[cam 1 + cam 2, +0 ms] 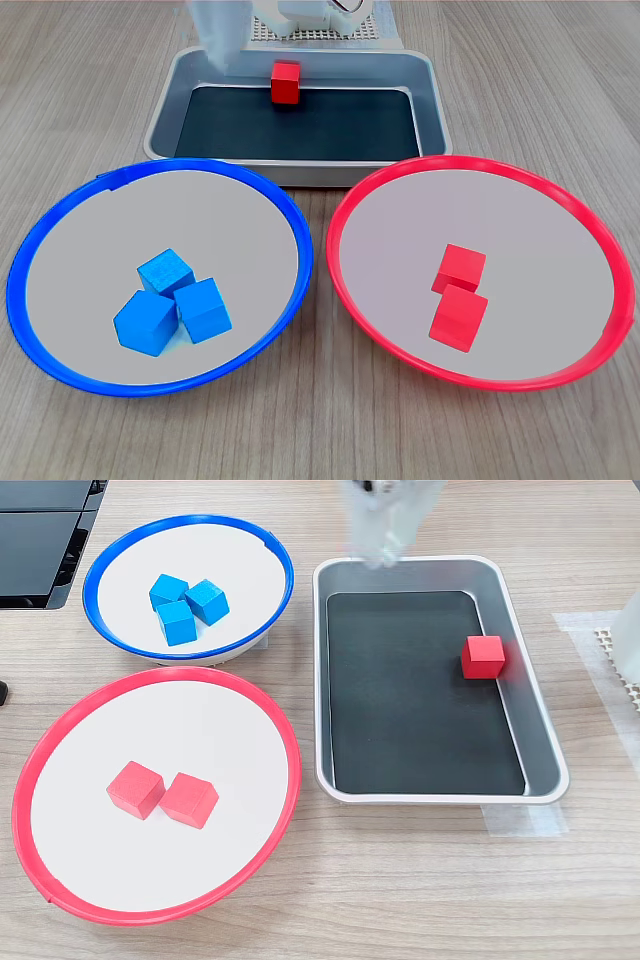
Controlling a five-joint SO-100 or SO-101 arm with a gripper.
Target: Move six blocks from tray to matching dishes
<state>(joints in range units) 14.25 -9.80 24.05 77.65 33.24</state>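
Five of the six blocks already sit in their dishes, so the step in hand is the last one: fetching the remaining red block (286,82) from the tray (432,110).

In both exterior views the blue-rimmed dish (40,240) holds three blue blocks (172,302) bunched together and touching. The red-rimmed dish (600,240) holds two red blocks (459,296), side by side and touching, with bare plate all around them. In the first exterior view the blue dish is at the left and the red dish at the right, both nearer than the tray on the wooden bench (320,440).

The lone red block rests on the tray's black floor, close against the far wall in the first exterior view and against the right wall in the second exterior view (483,656). Nothing else lies in the tray.

The arm appears only as a pale, motion-blurred shape above the tray's edge (385,520), well apart from the block. Its fingers cannot be made out, so whether they are released or clenched cannot be told; nothing appears to be carried.

The next move probably calls for bringing the fingers down over the red block with room on the wall side, since the raised side stands just beside it. After closing and lifting clear of the rim, the block belongs in the red-rimmed dish, best set on bare plate beside the two already there.
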